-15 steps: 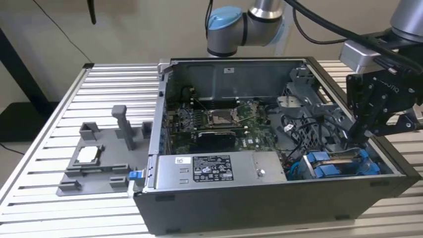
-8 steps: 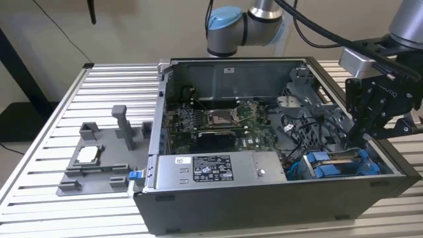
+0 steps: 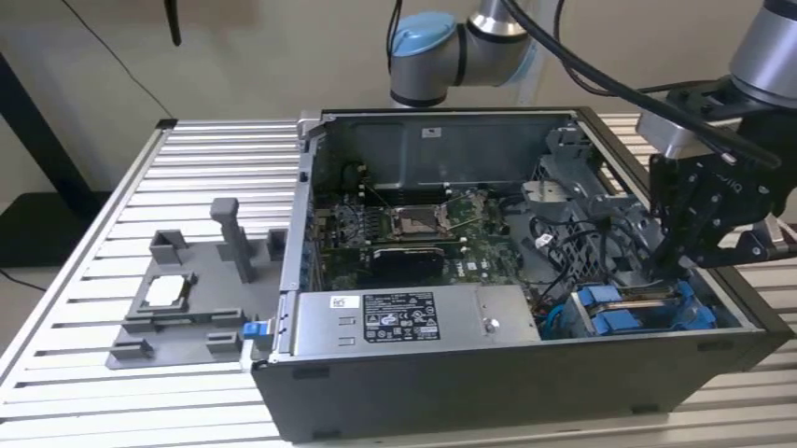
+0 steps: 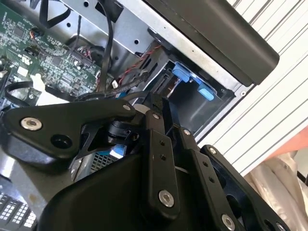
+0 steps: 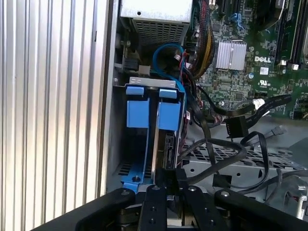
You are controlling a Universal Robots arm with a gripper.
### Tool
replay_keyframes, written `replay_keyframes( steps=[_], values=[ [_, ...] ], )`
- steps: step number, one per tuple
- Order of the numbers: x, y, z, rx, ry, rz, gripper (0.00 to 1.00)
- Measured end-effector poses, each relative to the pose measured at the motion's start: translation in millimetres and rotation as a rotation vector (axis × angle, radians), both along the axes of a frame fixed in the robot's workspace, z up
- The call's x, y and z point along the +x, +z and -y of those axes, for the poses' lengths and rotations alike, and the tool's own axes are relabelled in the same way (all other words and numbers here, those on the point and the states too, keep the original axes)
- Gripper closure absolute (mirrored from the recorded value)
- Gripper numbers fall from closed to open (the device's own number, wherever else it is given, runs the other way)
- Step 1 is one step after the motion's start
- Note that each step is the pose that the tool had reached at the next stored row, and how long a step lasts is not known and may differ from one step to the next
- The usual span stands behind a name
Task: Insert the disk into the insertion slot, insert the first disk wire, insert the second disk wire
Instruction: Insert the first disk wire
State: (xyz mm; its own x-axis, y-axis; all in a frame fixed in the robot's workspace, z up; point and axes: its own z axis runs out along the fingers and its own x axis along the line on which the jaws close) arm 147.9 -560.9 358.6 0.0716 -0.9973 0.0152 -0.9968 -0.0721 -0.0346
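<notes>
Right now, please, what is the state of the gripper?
Gripper: closed, apparently on a black wire connector at the disk.

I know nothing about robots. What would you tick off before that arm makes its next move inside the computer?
1. Disk inside the insertion slot: ok, its blue carrier stands in the slot.
2. Disk wires plugged in: not ok, it seems; a black connector hangs free beside the slot.
3. Gripper lined up with the disk's end: ok.
4. Black cables clear of the gripper: not ok, they loop close by.
5. Computer case flat on the slatted table: ok.
</notes>
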Motion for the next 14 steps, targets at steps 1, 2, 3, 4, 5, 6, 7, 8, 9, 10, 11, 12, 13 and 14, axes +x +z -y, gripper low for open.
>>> replay_keyframes(
  steps=[1,2,3,4,5,6,7,8,9,10,11,12,13,14],
  values=[
    [0.2,-1.5,0.0,-0.0001,-0.003,0.0,0.81],
    [0.5,-3.0,0.0,-0.0001,-0.005,0.0,0.81],
    [0.7,-4.3,-0.1,-0.0001,-0.007,0.0,0.81],
    [0.9,-5.4,-0.1,0.0,-0.009,0.0,0.81],
    [1.4,-6.4,-0.1,-0.0002,-0.011,0.0,0.81],
    [1.8,-7.5,-0.1,-0.0001,-0.011,0.0,0.81],
    [2.2,-8.5,-0.1,-0.0001,-0.011,0.0,0.81],
    [2.7,-9.2,-0.2,0.0,-0.011,0.0,0.81],
    [3.4,-10.0,-0.2,0.0,-0.012,-0.0001,0.81],
    [4.0,-10.7,-0.3,0.0,-0.012,-0.0005,0.81],
    [4.6,-11.4,-0.4,-0.0001,-0.012,-0.001,0.81],
    [5.4,-12.1,-0.6,-0.0001,-0.012,-0.0014,0.81],
    [6.3,-12.5,-0.7,-0.0002,-0.012,-0.0017,0.81],
    [6.9,-12.9,-0.9,-0.0002,-0.012,-0.0021,0.81]
  ],
)
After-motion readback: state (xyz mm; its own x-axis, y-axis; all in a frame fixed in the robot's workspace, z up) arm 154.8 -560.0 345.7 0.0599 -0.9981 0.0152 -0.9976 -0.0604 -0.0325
